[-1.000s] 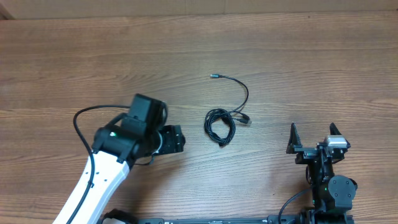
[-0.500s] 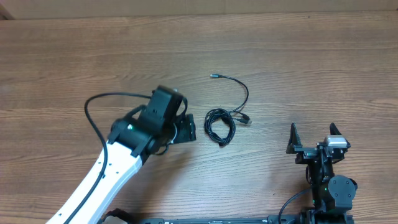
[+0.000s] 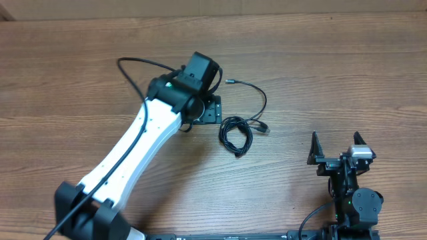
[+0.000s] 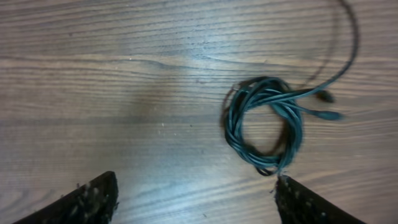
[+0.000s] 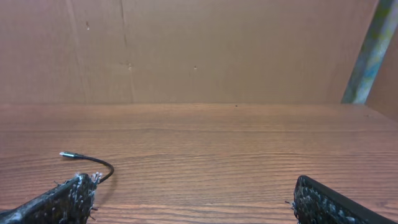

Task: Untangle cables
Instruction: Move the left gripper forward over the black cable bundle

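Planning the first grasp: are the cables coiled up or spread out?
Mostly coiled: the cables form a tight multi-loop bundle, with one tail arcing away to a plug.

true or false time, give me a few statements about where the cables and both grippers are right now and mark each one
1. The cables lie in a coiled bundle on the table. True.
2. The left gripper is shut on the cables. False: its jaws stand open with nothing between them, and the cables lie on the wood just ahead of it.
3. The right gripper is open and empty. True.
4. The right gripper hovers over the cables. False: it sits well apart from them, and the left gripper is the close one.
5. One end with a plug trails away from the coil. True.
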